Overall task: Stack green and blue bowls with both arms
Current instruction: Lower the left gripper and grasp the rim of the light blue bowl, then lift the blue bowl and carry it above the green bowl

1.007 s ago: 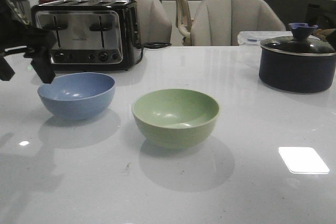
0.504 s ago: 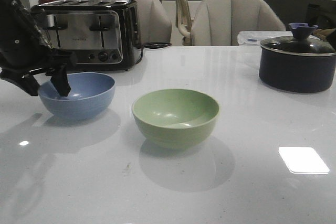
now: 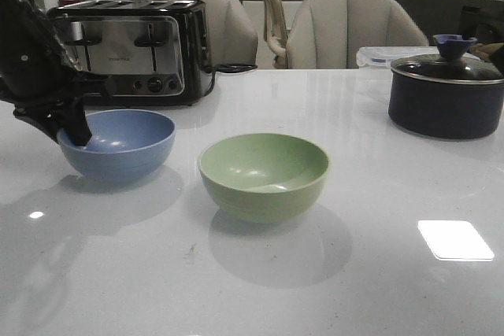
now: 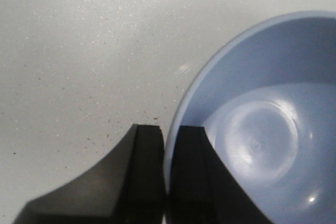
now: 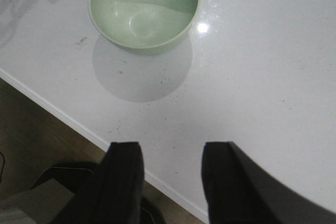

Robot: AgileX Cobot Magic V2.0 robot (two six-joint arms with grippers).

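Left claw (image 4: 166, 177) is clamped on the blue bowl (image 3: 118, 143) rim at its 9 o'clock; green bowl (image 3: 264, 175) sits at 3 o'clock on the bench (image 3: 378, 218). Right claw (image 5: 170, 182) hangs open, nearer green.

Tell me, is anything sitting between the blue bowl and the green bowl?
No. Only bare white table lies between the blue bowl and the green bowl. The toaster and dark pot stand farther back, out of the way.

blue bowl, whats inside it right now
Nothing loose lies in the blue bowl; only one finger of the left gripper is inside, clamped on its rim. The bowl floor is in plain view.
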